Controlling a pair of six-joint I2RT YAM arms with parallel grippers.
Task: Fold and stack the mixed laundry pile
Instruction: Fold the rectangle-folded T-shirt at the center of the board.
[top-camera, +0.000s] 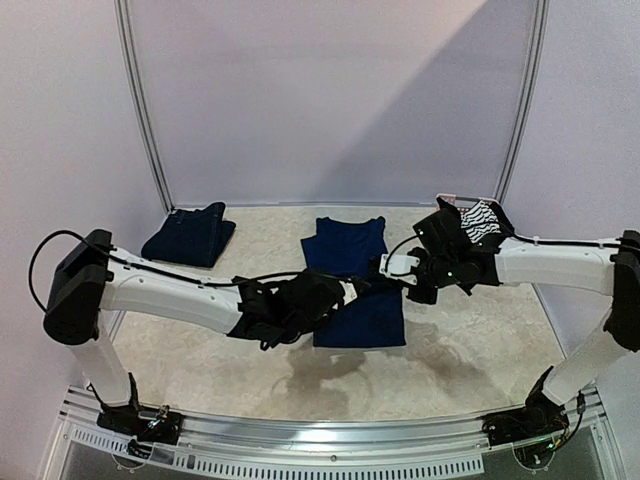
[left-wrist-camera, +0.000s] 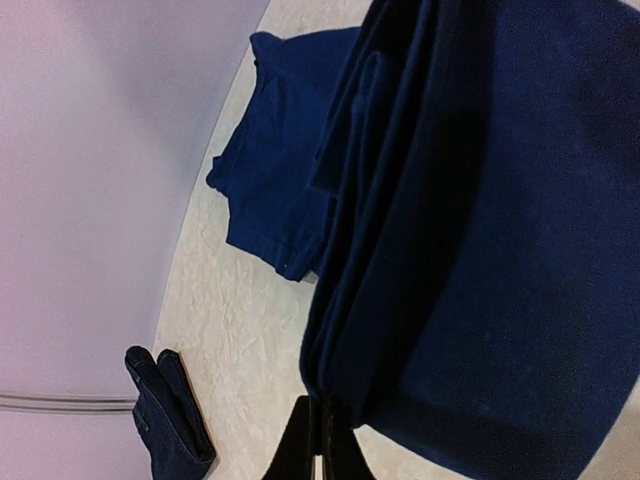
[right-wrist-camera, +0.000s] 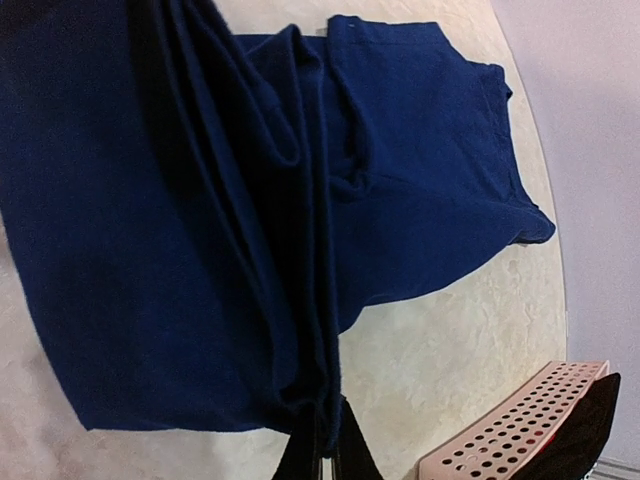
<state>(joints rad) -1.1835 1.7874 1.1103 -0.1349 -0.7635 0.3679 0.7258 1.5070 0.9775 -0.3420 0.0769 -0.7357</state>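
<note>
The navy T-shirt (top-camera: 352, 262) lies at the middle of the worktop (top-camera: 470, 340), collar toward the far wall. From overhead we see little more than a dark oblong between the two arms. The wrist views show us what that hides: its soft, matte knit is gathered into several long, parallel folds.

The left claw (left-wrist-camera: 316, 420) is pinched together on the thick folded edge at its side. The right claw (right-wrist-camera: 325, 430) is clamped likewise on the bundled layers opposite.

Well apart, at the far left, the denim piece (top-camera: 190, 235) sits folded into a squarish block of heavier cloth. At the far right, the black-and-white striped piece (top-camera: 480, 218) is crumpled on top of the pink basket (right-wrist-camera: 510, 425). The right wrist view shows us the basket's perforated plastic wall, but no stripes.
</note>
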